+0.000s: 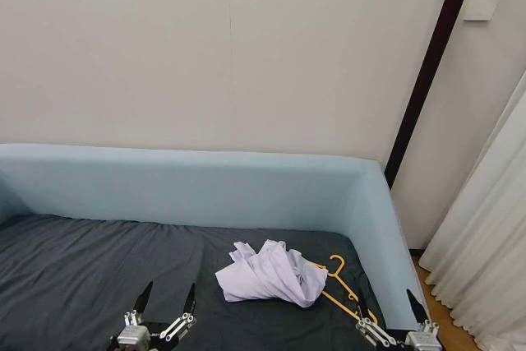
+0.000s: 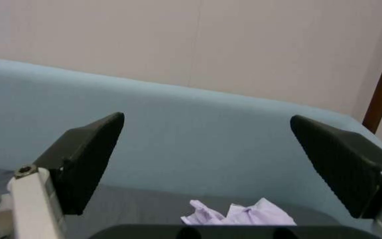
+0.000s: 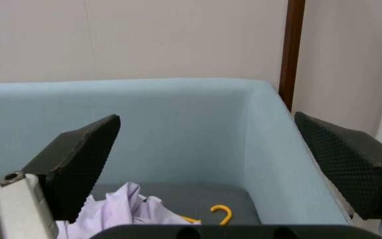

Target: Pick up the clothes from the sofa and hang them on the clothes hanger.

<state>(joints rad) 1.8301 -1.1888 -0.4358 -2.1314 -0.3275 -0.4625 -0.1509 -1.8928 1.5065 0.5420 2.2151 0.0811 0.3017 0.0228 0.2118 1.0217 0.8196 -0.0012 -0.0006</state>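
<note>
On the sofa (image 1: 189, 191) seat, toward its right end and before the backrest, lies the shirt (image 1: 267, 273). The hanger (image 1: 341, 281) lies touching the shirt's right side, near the right armrest. The left gripper (image 1: 170, 292) sits nearer than the shirt and to its left, the right gripper (image 1: 385, 293) just beside the hanger.

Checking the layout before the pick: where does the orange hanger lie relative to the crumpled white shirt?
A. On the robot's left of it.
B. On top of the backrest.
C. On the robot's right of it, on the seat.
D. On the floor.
C: the orange hanger lies on the dark seat, just to the robot's right of the white shirt.
</note>
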